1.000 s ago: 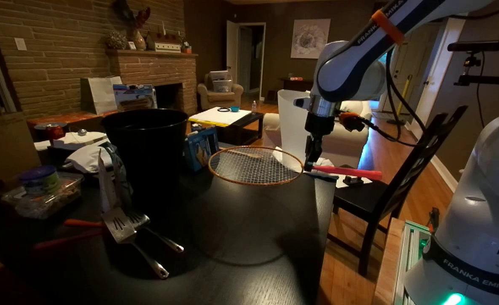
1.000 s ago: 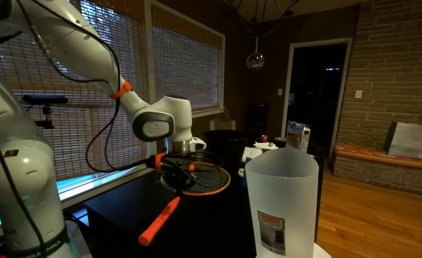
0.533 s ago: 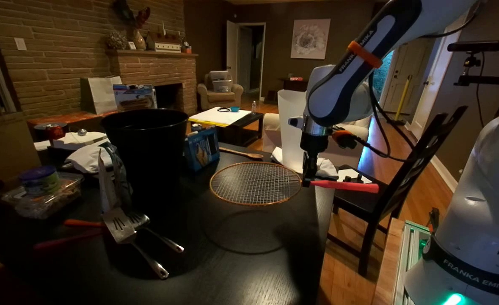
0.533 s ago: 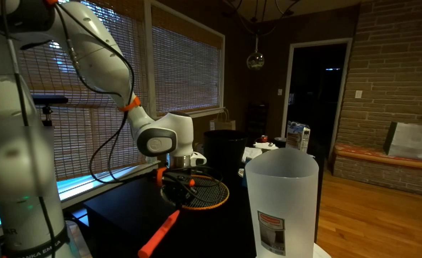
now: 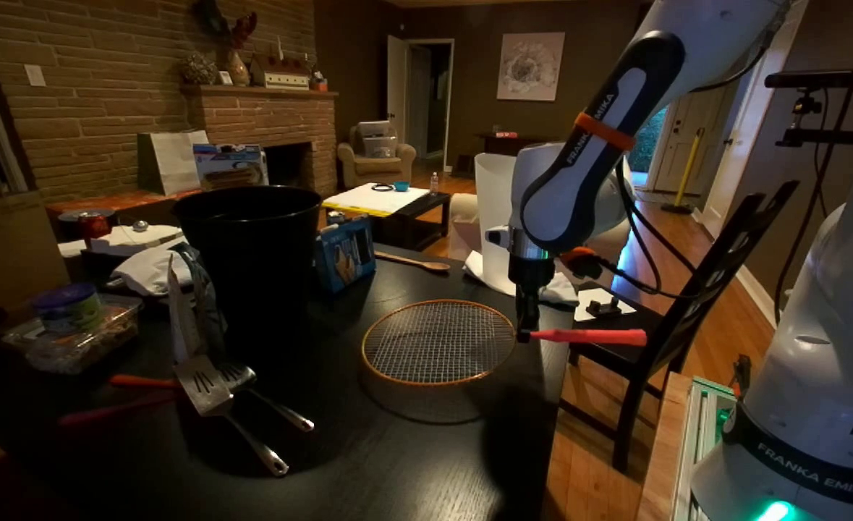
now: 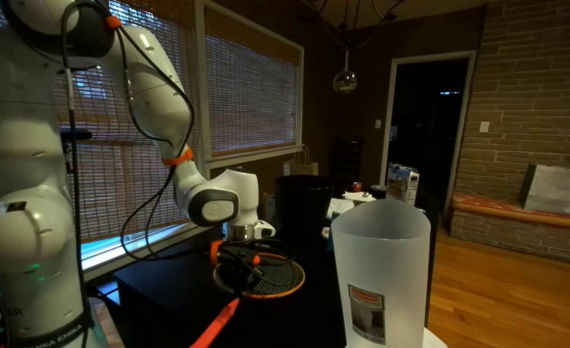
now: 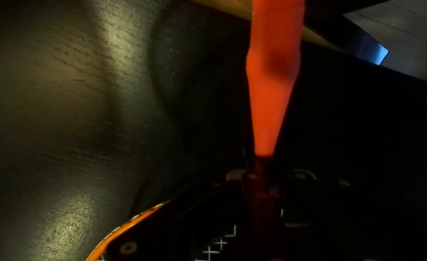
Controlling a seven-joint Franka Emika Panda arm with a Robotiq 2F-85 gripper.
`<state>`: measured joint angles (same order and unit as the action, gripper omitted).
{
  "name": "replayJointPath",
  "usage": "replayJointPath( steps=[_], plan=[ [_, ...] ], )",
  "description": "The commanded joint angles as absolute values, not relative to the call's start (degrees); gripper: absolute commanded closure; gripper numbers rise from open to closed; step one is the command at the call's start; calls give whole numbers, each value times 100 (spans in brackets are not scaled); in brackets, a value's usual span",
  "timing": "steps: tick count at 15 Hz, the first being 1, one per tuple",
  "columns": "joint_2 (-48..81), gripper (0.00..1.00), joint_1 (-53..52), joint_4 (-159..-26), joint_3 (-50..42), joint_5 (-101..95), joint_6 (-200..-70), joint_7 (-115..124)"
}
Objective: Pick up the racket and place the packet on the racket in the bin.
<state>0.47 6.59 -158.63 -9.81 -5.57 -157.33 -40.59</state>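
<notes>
The racket has a round orange-framed mesh head [image 5: 437, 344] and a red handle [image 5: 596, 336]. It is roughly level a little above the dark table, with its shadow just below it. The racket also shows in an exterior view [image 6: 280, 275], and its handle fills the upper wrist view [image 7: 273, 72]. My gripper [image 5: 525, 335] is shut on the racket's shaft, between head and handle; it also shows in the wrist view [image 7: 262, 177], very dark. The black bin [image 5: 252, 268] stands on the table beyond the racket's head, and also in an exterior view [image 6: 304, 203]. The packet is not in view.
Metal spatulas [image 5: 205, 387] lie near the bin. A blue box [image 5: 345, 253] and a wooden spoon [image 5: 419, 262] are behind the racket. A tall white container [image 6: 381, 275] stands at the table's side. A chair [image 5: 636, 354] is by the table edge.
My gripper has moved down with the racket in it, so the racket's head is now much closer to the table and its shadow. Nothing else has visibly moved.
</notes>
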Motion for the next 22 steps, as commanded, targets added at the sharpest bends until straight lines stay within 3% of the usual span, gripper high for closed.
replayJointPath(
  steps=[1,13,14,15,17,21,22],
  plan=[
    [335,97,706,-15861,-895,-973,-16011,-3658],
    [869,97,710,-15787,-799,-1307,-16262,-3218],
    [885,91,721,-15781,-772,-1263,-16239,-3227],
    [902,64,725,-15774,-755,-1251,-16231,-3225],
    [941,60,733,-15758,-727,-1238,-16238,-3216],
    [957,63,741,-15741,-676,-1214,-16217,-3193],
    [864,39,745,-15742,-638,-1159,-16158,-3213]
  ],
)
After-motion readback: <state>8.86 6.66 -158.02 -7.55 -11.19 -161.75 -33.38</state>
